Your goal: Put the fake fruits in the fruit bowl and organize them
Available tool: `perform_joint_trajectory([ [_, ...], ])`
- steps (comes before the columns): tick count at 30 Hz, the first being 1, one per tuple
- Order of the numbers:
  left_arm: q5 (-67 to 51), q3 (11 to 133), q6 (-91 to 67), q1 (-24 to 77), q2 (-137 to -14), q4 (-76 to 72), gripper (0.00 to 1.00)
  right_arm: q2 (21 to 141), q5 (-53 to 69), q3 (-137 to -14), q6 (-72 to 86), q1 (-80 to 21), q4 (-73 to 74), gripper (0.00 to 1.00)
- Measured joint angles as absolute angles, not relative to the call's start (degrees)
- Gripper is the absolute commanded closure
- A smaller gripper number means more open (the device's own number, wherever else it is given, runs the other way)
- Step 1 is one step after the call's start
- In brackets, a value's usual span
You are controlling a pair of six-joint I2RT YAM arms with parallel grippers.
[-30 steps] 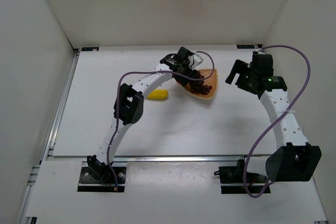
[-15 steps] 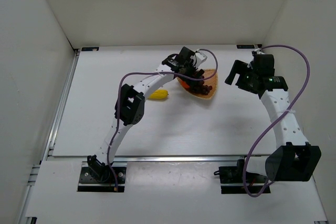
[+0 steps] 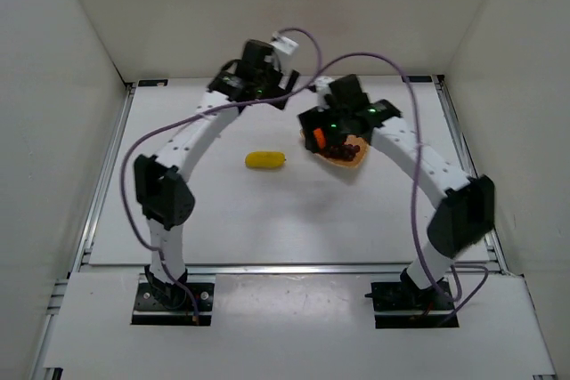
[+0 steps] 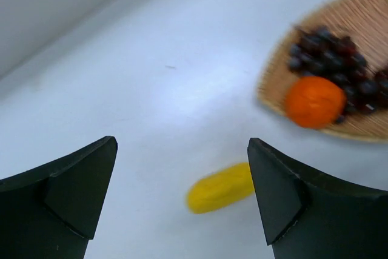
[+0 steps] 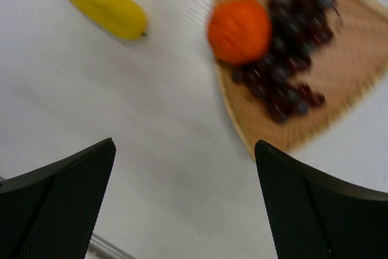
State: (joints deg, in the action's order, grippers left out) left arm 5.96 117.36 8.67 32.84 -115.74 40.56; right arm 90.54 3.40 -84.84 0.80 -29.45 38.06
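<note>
The tan wicker fruit bowl [image 3: 354, 159] lies right of the table's middle, and the orange ball [image 3: 319, 138] and the dark grape bunch [image 3: 346, 145] rest in it. The yellow lemon [image 3: 265, 159] lies on the table to the bowl's left. My left gripper [image 3: 281, 95] hangs open and empty near the back, above and behind the lemon [image 4: 221, 187]; the left wrist view also holds the orange ball [image 4: 315, 101], grape bunch [image 4: 330, 59] and bowl [image 4: 364, 19]. My right gripper [image 3: 313, 127] hovers open and empty over the bowl's [image 5: 354, 59] left edge, looking down on the orange ball [image 5: 239, 30], grape bunch [image 5: 288, 68] and lemon [image 5: 104, 4].
White walls close in the table on the left, back and right. A metal rail [image 3: 107, 175] runs along the left edge. Purple cables loop above both arms, crossing near the back middle [image 3: 312, 60].
My left gripper has opened and drawn back from the bowl toward the rear. My right arm has swung from the right side leftward to hang over the bowl.
</note>
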Motion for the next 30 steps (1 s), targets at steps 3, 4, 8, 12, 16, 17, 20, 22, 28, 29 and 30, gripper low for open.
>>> perform_joint_trajectory([
  [3,7.9,112.6,7.8,25.5,-106.8,39.4,0.0,102.3,-0.4,-95.4,-3.3,-37.6,38.2,0.01],
  [4,8.7,110.6,7.4,22.9,-104.2,39.2,0.0,107.3,-2.3,-100.1,-4.5,-40.0,38.3,0.01],
  [8,10.8,102.2,6.4,15.3,-98.1,40.5,0.0,124.9,-8.3,-116.1,-7.9,-46.5,38.6,0.01],
  [12,11.2,94.5,6.0,10.6,-96.7,43.6,0.0,133.3,-9.8,-118.9,-9.3,-49.3,39.0,0.01],
  [16,10.3,90.2,5.9,7.0,-96.7,46.2,0.0,135.9,-9.9,-119.0,-9.8,-49.2,38.4,0.01],
  [17,9.9,89.6,5.8,6.3,-96.7,46.5,0.0,136.3,-9.7,-119.0,-9.8,-49.0,38.2,0.01],
  [20,9.3,89.3,5.2,4.7,-96.6,47.0,0.0,136.7,-8.4,-118.4,-9.1,-48.6,37.4,0.06],
  [22,8.7,89.3,4.6,4.3,-96.6,47.0,0.0,136.7,-7.7,-117.9,-8.4,-48.4,37.3,0.42],
  [28,6.7,88.9,3.3,4.4,-96.6,47.5,0.0,136.9,-6.9,-117.8,-4.4,-48.3,37.3,1.0],
  [29,6.6,88.8,3.2,4.4,-96.6,47.6,0.0,136.7,-6.6,-117.8,-3.7,-48.3,37.4,1.0],
  [30,6.5,88.7,3.1,4.4,-96.6,47.7,0.0,136.6,-6.4,-117.8,-3.0,-48.3,37.6,1.0],
])
